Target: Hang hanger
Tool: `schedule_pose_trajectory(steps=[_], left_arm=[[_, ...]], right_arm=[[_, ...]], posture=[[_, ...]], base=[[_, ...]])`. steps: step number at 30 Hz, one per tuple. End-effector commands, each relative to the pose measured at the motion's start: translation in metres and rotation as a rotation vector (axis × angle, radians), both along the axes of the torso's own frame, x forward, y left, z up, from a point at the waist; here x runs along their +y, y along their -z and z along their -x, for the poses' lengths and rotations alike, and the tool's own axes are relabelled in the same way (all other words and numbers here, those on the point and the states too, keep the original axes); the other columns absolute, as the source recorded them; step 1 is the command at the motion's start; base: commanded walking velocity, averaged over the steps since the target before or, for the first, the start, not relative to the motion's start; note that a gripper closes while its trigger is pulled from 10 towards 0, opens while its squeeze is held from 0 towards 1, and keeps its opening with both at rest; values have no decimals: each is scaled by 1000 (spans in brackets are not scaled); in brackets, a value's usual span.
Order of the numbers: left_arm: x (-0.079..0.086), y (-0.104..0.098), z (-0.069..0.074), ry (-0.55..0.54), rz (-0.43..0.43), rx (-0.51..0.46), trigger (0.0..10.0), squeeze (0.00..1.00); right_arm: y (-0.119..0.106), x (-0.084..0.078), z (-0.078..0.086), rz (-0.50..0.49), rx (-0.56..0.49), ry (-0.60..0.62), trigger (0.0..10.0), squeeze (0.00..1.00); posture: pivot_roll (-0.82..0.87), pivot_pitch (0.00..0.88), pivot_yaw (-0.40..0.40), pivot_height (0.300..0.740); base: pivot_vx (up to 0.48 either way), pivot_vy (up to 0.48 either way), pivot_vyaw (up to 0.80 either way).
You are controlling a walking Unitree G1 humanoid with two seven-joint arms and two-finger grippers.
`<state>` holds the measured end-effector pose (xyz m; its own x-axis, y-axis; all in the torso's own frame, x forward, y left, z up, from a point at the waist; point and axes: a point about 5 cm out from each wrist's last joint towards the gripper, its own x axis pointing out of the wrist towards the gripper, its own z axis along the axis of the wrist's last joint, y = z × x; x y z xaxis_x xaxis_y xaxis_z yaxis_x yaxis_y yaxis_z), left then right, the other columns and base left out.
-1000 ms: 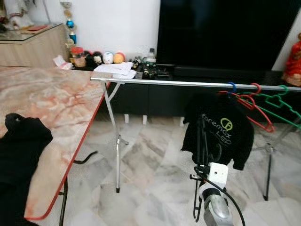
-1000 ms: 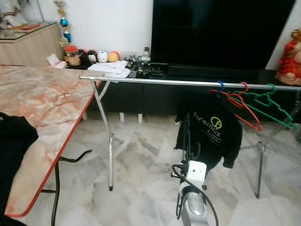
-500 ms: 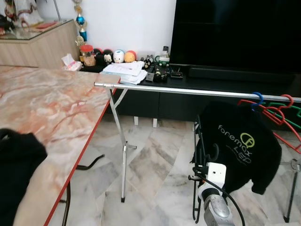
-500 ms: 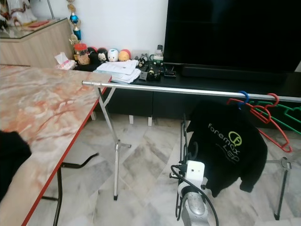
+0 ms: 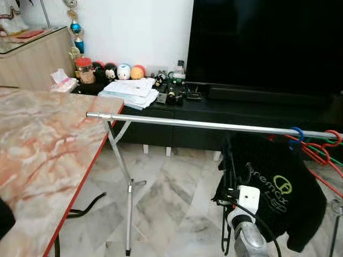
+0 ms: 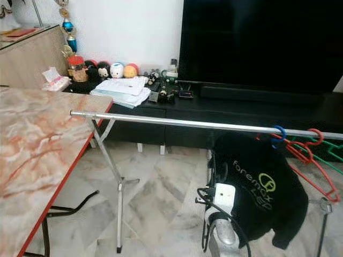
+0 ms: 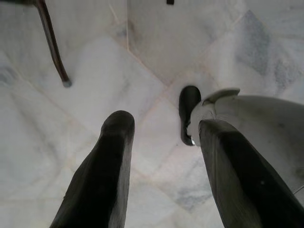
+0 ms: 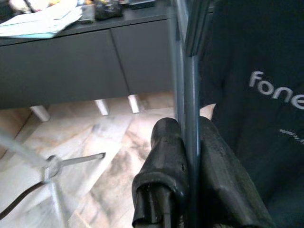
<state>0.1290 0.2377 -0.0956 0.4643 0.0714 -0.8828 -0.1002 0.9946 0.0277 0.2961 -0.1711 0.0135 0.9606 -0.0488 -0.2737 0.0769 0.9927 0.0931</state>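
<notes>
**Right gripper clamped on a dark hanger below the clothes rail**

A silver clothes rail (image 5: pixel 214 125) runs across the room in front of a black TV cabinet (image 5: pixel 225 101), held up on the robot's left by a crossed metal stand (image 5: pixel 127 184) on the marble floor (image 5: pixel 161 203). Near the rail's right end hangs a black T-shirt (image 5: pixel 278 193) with a green and white logo, on a hanger with a blue hook (image 5: pixel 296 134). Just beside it, further right, hang a red hanger (image 5: pixel 316 152) and a green hanger (image 6: pixel 327 155), both bare.

The right gripper (image 8: pixel 187 156) is raised in front of the shirt, below the rail, its silver arm and white wrist block (image 5: pixel 248 197) rising from the bottom edge of the head views. Its two black fingers (image 8: pixel 166 161) are pressed together on a thin dark hanger (image 8: pixel 190 85) (the wrist view shows the bars running straight up between the pads). The hanger stands upright just left of the shirt, its top close under the rail; whether its hook touches the rail is hard to tell against the dark cloth.

The left gripper (image 7: pixel 161 137) hangs low over the pale floor, its fingers spread apart with nothing between them, near the robot's own foot (image 7: pixel 190 111).

To the left stands a marble-topped table (image 5: pixel 43 160) with a red edge. On the cabinet lie a stack of papers (image 5: pixel 131 91) and a row of small round toys (image 5: pixel 115 70), with a large dark television (image 5: pixel 262 43) behind.
</notes>
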Motion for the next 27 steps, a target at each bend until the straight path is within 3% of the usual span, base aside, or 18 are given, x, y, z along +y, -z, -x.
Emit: schedule_pose_trajectory(steps=[1,5,13,18,27], left_arm=[[-6,2,1,22,1,18,10000,0],[-6,2,1,28,0,20,10000,0],[-5,2,1,49,-29,25,10000,0],[-11,2,-3,58,-18,21,10000,0],[-17,2,-9,62,-7,14,10000,0]], right_arm=[[0,-12,0,25,24,21,10000,0],[1,-12,-1,30,36,8,10000,0],[-2,-15,-6,73,62,-14,10000,0],[-18,-16,-24,96,66,-14,10000,0],[-34,-16,-43,133,97,-10,10000,0]], posture=[[18,2,7,740],[19,5,7,740],[22,12,12,740],[25,12,17,740],[37,12,19,740]], base=[[390,0,0],[339,0,0],[0,0,0],[0,0,0],[0,0,0]])
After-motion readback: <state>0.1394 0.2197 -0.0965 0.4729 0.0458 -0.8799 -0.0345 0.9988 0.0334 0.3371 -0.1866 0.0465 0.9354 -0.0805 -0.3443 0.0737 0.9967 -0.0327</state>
